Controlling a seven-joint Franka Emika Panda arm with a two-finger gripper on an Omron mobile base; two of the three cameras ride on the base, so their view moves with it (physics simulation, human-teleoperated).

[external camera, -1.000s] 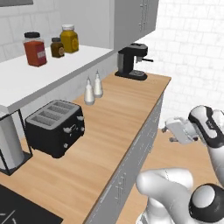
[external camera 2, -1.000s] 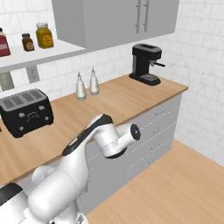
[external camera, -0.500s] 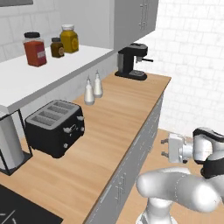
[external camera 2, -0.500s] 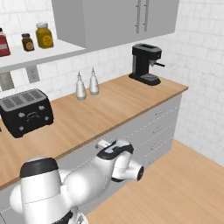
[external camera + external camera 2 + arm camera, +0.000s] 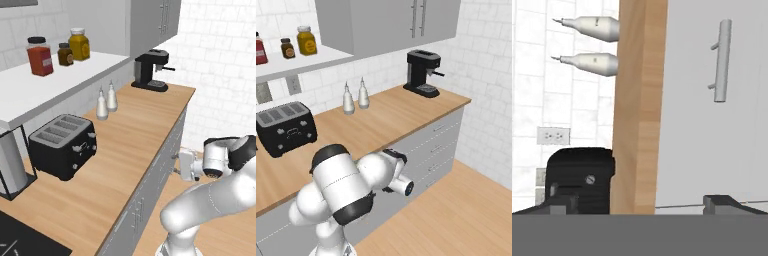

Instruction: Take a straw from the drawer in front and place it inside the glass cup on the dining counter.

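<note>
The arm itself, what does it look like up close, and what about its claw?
The arm is made of smooth, glossy white rounded shells with dark bands at the joints. The wrist ends in a white boxy block. The claw has two small dark squarish fingertips. No cables show.

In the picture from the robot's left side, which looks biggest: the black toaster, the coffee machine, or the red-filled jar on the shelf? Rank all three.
1. Toaster, clearly the largest, though it also sits nearest the camera.
2. Coffee machine, farther back, so it may really be bigger than it looks.
3. Red jar, smallest.
</note>
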